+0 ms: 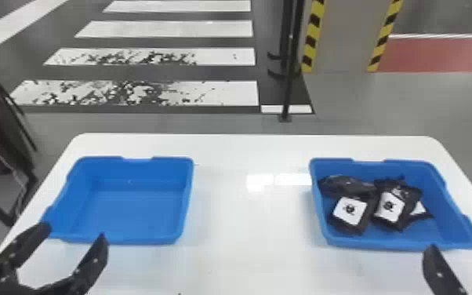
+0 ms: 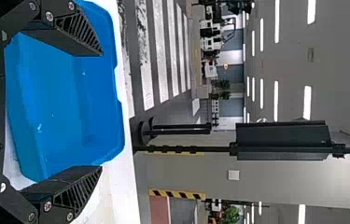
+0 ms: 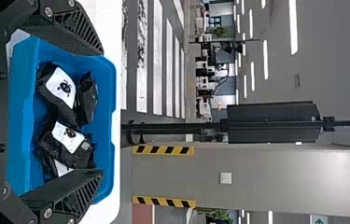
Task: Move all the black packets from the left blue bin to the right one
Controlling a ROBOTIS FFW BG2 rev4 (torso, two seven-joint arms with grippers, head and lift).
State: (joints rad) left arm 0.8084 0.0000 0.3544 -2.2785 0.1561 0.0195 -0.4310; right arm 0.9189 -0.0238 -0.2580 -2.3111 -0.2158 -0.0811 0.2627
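Black packets (image 1: 367, 224): in the right blue bin (image 1: 384, 245), head view. Four can be made out, bunched toward that bin's left side and middle. Two at the front have white labels with a dark mark facing up. A darker one lies behind the front-left packet, its label side not readable. Fourth is partly under the front-right packet, a corner of white label poking out. They touch and overlap; the exact stacking underneath is hidden.

Left blue bin (image 1: 141, 213): on the left part of the counter (image 1: 231, 251), well apart from the right one. Its bare bottom and inner walls show. Both bins sit upright.

Left pincer (image 1: 73, 232): released, fingers spread wide, at the near-left corner of the left bin. Wrist view agrees: the left pincer (image 2: 101, 111) has its fingers well apart, bin in the gap beyond.

Right pincer (image 1: 464, 251): at the near side of the right bin, one finger cut by the head view's edge. Released too; in its wrist view the right pincer (image 3: 102, 112) has both fingers wide apart, packets and bin beyond.

Past the counter: white floor stripes (image 1: 192, 29), black pole (image 1: 291, 70), column (image 1: 345, 35) with yellow-black edge tape, red floor patch (image 1: 443, 55).
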